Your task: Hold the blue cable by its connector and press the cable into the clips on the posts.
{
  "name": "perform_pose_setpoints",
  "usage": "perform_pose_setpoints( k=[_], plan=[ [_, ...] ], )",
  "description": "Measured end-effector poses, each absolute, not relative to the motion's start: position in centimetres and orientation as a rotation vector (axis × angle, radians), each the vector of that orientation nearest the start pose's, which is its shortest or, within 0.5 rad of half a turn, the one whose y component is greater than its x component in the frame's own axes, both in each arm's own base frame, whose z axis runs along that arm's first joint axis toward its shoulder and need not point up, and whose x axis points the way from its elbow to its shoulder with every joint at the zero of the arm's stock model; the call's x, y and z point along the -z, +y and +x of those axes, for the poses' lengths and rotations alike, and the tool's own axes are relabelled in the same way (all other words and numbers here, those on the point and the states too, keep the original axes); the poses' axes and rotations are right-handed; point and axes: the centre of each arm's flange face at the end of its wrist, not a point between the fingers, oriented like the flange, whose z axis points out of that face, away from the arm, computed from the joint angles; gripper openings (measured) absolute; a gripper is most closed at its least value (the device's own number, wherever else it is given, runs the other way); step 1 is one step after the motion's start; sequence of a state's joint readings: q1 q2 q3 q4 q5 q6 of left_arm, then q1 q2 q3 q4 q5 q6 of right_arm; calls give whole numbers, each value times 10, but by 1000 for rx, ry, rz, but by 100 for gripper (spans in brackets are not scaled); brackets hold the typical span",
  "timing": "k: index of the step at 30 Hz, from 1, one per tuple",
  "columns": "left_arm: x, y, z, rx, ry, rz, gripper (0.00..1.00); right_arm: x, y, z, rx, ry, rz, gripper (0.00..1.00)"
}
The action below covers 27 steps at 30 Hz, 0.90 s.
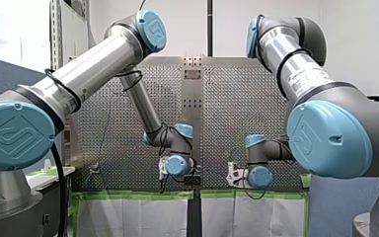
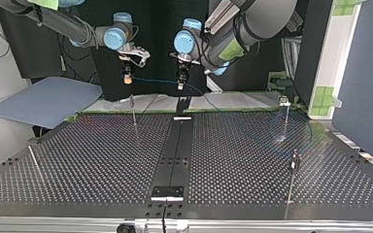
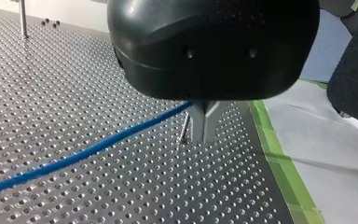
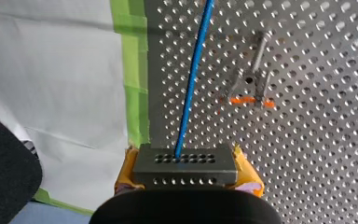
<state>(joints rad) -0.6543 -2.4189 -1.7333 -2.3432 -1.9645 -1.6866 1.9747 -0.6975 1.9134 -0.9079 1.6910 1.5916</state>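
Perforated bench [image 2: 102, 160], clip post [image 4: 251, 80] close by. My right fingers [image 4: 248, 173] clamp the connector [image 4: 185, 164]; my left fingers [image 3: 197, 125] pinch shut on the blue cable [image 3: 88, 151], stretched between them above the bench. Risk: pressed off-line, it misses the clip or slips.

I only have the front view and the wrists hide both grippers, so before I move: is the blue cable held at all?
Observer: Yes. The left wrist view shows my left gripper shut on the blue cable, which trails off over the table.
Operator: And the other end?
Observer: In the right wrist view the cable ends in my right gripper, between its yellow pads.
Operator: Is it in a clip near there?
Observer: No. The post ahead of my right gripper stands beside the cable, clearly apart from it.
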Motion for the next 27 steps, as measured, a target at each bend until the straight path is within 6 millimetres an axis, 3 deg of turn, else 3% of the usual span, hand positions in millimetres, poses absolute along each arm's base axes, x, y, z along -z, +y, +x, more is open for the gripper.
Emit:
perform_pose_setpoints(
  k=[7,21,27],
  plan=[
    [7,-450,420,236,1754,194,0,56,-449,307,-1229,-1231,1646,0],
    [57,-499,409,280,1790,230,0,56,-473,272,-1202,-1242,1623,0],
    [51,-521,412,280,1761,216,0,55,-488,253,-1231,-1233,1601,0]
  ],
)
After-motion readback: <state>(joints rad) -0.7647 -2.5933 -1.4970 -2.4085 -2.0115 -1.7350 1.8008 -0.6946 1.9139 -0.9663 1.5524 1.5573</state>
